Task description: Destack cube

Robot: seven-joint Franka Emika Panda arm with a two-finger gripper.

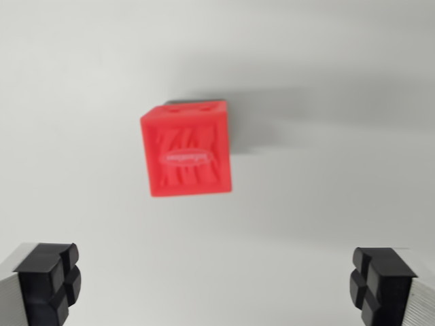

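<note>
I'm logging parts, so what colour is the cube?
Red, with a raised pattern on its face; the cube shows clearly in the wrist view.

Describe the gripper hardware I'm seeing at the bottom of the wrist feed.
The gripper has two fingers, one in each bottom corner. Each ends in a black pad that looks moulded, blocky, with a cross-shaped groove splitting it into raised segments. Behind each pad sits a pale silver-grey body, faintly ribbed on the right one. No cables or markings are visible.

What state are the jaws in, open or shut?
Open. The gripper has one black pad at each lower corner of the wrist view, wide apart, with nothing between them; the red cube sits beyond, untouched.
</note>
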